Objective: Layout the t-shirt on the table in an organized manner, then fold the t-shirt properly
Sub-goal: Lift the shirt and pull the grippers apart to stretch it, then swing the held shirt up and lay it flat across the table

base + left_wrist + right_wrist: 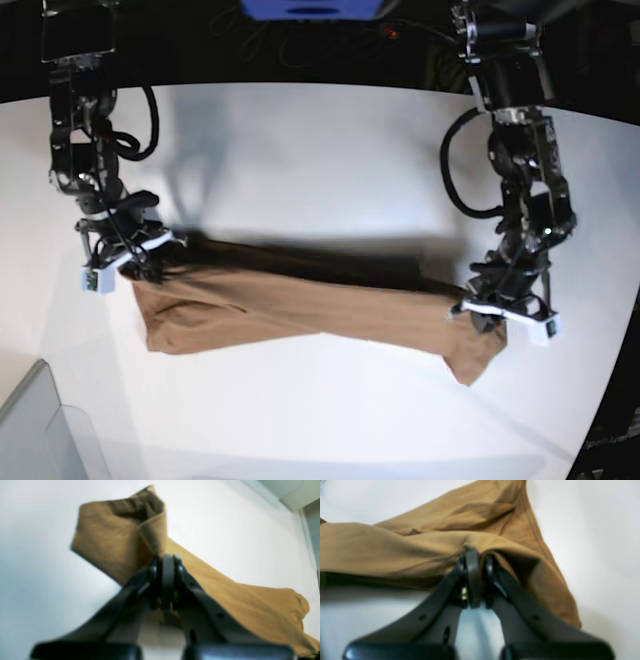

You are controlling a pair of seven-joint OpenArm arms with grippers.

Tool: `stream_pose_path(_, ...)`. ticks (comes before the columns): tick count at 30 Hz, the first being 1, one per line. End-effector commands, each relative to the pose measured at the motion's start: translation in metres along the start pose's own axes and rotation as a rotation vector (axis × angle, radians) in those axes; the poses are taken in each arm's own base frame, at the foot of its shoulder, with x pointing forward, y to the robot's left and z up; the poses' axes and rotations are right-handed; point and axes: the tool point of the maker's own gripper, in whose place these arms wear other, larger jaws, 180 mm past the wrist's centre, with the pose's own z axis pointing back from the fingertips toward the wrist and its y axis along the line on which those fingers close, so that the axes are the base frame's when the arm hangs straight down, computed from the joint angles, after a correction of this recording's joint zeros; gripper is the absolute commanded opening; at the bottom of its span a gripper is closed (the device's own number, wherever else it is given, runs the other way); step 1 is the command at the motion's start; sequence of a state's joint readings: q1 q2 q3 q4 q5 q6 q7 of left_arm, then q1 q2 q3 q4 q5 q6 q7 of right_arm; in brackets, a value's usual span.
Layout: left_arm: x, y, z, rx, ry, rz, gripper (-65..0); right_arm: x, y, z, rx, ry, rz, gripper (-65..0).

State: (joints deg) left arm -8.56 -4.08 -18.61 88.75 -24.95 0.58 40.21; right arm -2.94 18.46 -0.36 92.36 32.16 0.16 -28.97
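The tan-brown t-shirt [310, 305] hangs stretched between my two grippers as a long twisted band just above the white table [320, 150]. My left gripper [488, 318] is shut on the shirt's right end; in the left wrist view the gripper [166, 557] pinches cloth [120, 537] that flops over beyond it. My right gripper [138, 262] is shut on the shirt's left end; in the right wrist view the gripper [476, 553] grips a fold of cloth [420, 540]. The neck tag is hidden.
A grey-white bin or panel [35, 430] sits at the near left corner in the base view. The table's curved edge [600, 400] runs close to the left arm. Dark cables and arm bases [310, 20] stand behind the table.
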Motion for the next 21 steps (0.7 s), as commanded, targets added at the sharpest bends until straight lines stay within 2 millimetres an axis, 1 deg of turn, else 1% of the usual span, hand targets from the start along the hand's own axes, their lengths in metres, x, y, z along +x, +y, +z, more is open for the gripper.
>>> stream_pose_path(1,0.021,-0.001,0.012,-0.015,-0.058,-0.002,-64.9,0.012,0.0,0.004,0.008,-0.039,0.012,-65.0)
stream_pose_path(3,0.018,0.012,0.032,-0.009,-0.034,0.055,-64.9,0.007,-0.001,0.006,0.007,-0.028,0.014,-65.0)
stream_pose_path(5,0.013,0.032,0.051,0.0,-0.015,0.139,-64.9,-0.005,0.003,0.009,0.037,0.0,0.031,-65.0)
stream_pose_path(7,0.0,0.058,0.071,0.022,0.026,0.234,-64.9,-0.009,0.018,0.017,0.113,0.014,0.081,-65.0)
stream_pose_path(9,-0.008,0.078,0.083,0.044,0.05,0.294,-64.9,-0.016,0.029,0.026,0.163,0.037,0.117,-65.0)
stream_pose_path(11,-0.025,0.098,0.09,0.084,0.088,0.341,-64.9,-0.018,0.036,0.04,0.181,0.04,0.142,-65.0)
stream_pose_path(13,-0.037,0.114,0.097,0.126,0.106,0.361,-64.9,-0.022,0.047,0.055,0.204,0.038,0.156,-65.0)
stream_pose_path(15,-0.044,0.123,0.103,0.152,0.118,0.371,-64.9,-0.031,0.054,0.07,0.221,0.05,0.162,-65.0)
stream_pose_path(18,-0.053,0.13,0.108,0.172,0.134,0.379,-64.9,-0.045,0.063,0.086,0.245,0.079,0.167,-65.0)
stream_pose_path(21,-0.062,0.136,0.116,0.193,0.15,0.374,-64.9,-0.074,0.058,0.1,0.236,0.155,0.155,-65.0)
